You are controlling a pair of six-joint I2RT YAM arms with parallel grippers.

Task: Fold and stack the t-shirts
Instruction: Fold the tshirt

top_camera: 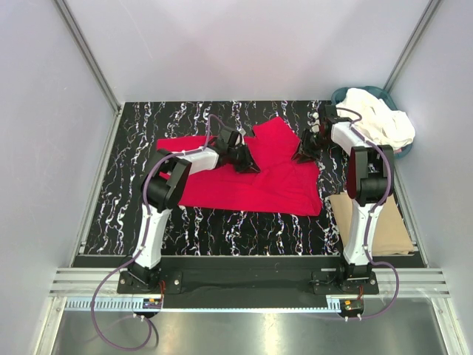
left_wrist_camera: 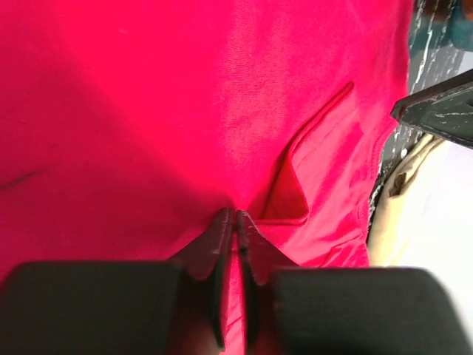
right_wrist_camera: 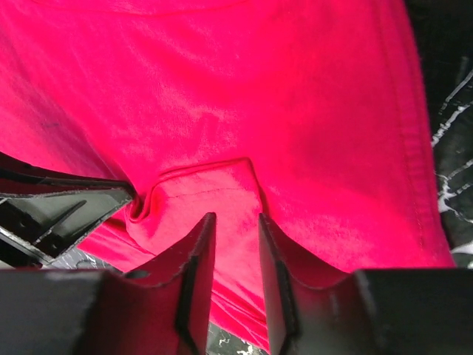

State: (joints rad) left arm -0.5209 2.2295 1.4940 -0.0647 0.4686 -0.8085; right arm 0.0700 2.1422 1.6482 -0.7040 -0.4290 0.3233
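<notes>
Risk: red t-shirt (top_camera: 259, 181) lies mid surface (top_camera: 222, 222), thinly pinched by left fingers (left_wrist_camera: 222, 237) pressed together; right fingers (right_wrist_camera: 199, 251) slightly spread, gripping nothing. Lifting now could drag cloth lopsided, spoiling the fold.

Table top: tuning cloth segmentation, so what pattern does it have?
The table is black with white marble-like veins, clearest in the top external view.
</notes>
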